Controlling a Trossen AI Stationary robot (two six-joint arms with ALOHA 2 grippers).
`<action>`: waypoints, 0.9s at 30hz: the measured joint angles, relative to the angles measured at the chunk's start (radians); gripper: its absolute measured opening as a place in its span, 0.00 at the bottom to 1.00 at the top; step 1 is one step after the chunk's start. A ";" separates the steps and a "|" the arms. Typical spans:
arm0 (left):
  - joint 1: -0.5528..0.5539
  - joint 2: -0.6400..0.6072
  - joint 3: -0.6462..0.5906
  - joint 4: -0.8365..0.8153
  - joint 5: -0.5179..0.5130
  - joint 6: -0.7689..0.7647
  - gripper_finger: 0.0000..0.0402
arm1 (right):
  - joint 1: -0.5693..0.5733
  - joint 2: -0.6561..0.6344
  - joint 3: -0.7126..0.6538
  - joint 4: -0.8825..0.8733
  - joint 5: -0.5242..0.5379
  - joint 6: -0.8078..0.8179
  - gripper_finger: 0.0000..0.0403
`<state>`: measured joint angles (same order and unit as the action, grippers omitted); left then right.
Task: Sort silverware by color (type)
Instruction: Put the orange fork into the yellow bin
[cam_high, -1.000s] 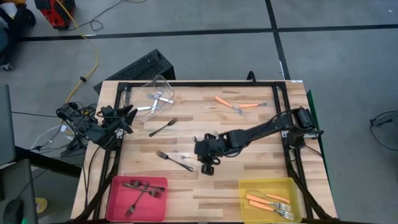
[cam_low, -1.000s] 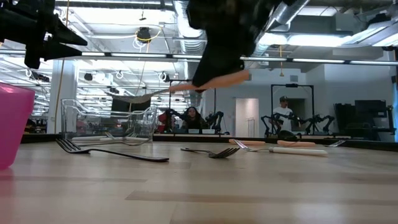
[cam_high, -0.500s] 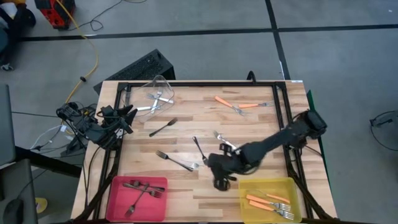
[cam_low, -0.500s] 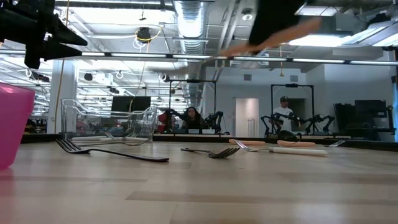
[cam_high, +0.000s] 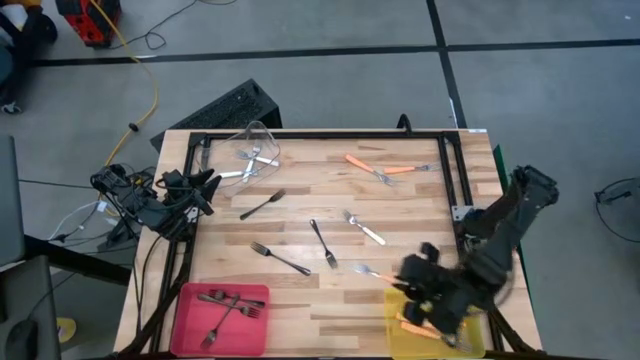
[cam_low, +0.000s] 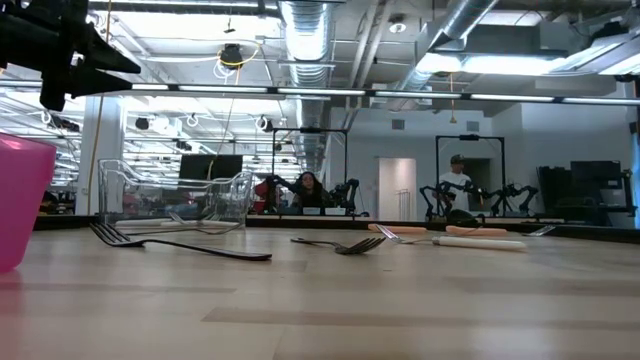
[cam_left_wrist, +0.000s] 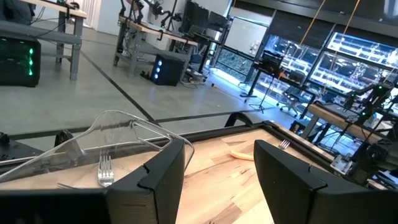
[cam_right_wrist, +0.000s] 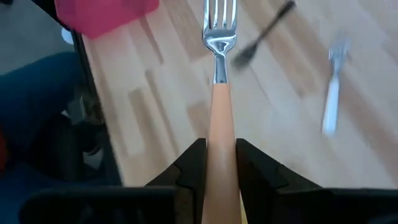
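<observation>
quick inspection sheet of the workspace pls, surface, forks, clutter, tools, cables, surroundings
surface: wooden table with a dark frame, no spill seen
job's things: orange-handled fork held in the right tool; more orange-handled forks loose near the far edge; dark forks and a silver fork loose mid-table; dark forks in the pink bin, orange ones in the yellow bin, silver ones in the clear bin
clutter: nothing seen
grippers: right tool shut on the fork over the yellow bin; left tool open, waiting at the table's left edge
cables: yellow cable on the floor; a tangle by the left arm's base
surroundings: people and other rigs beyond the table, low view
</observation>
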<state>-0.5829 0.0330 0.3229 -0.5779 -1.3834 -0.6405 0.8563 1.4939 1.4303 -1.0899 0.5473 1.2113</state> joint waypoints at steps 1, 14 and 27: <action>0.000 0.000 0.000 0.000 0.000 0.000 0.44 | 0.034 -0.003 0.000 -0.031 0.002 0.068 0.24; 0.000 0.000 0.000 0.000 -0.010 -0.011 0.44 | 0.330 0.113 0.000 -0.223 -0.058 0.683 0.24; 0.000 0.000 0.000 -0.009 -0.017 -0.014 0.44 | 0.438 0.298 0.000 -0.206 -0.213 0.862 0.24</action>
<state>-0.5829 0.0330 0.3229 -0.5873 -1.4002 -0.6543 1.2938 1.7922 1.4300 -1.2955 0.3346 2.0738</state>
